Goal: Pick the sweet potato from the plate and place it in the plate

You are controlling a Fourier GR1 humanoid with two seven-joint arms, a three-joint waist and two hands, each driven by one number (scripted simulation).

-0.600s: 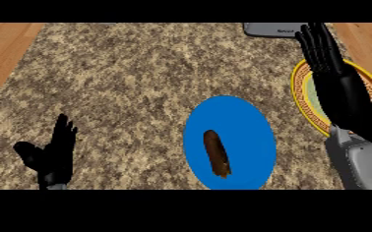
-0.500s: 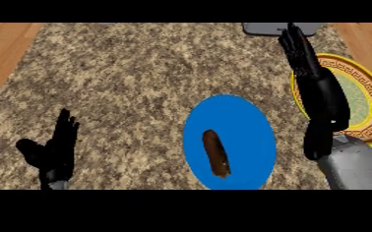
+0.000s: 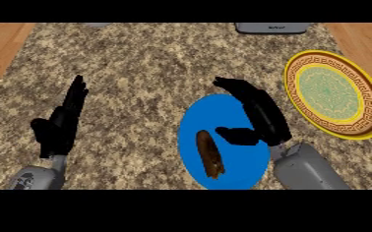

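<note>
Sweet potato (image 3: 209, 154): lies on the blue plate (image 3: 195, 123), in the lower middle part, a bit toward the plate's left edge.
How it feels: I think it is hard, a little heavy, with bumpy skin that should not slip much. It will not break easily.
Where to hold: around its fat middle, fingers on one long side and thumb on the other.
Which way it points: long way runs from the counter's far edge to the near edge, near tip leaning a little right.
Right hand (image 3: 260, 116): over the blue plate's right side, just beside the potato, open with thumb out, holding nothing.
Yellow plate (image 3: 294, 90): at the counter's right edge.
Left hand (image 3: 59, 128): resting open near the left edge, fingers up.
</note>
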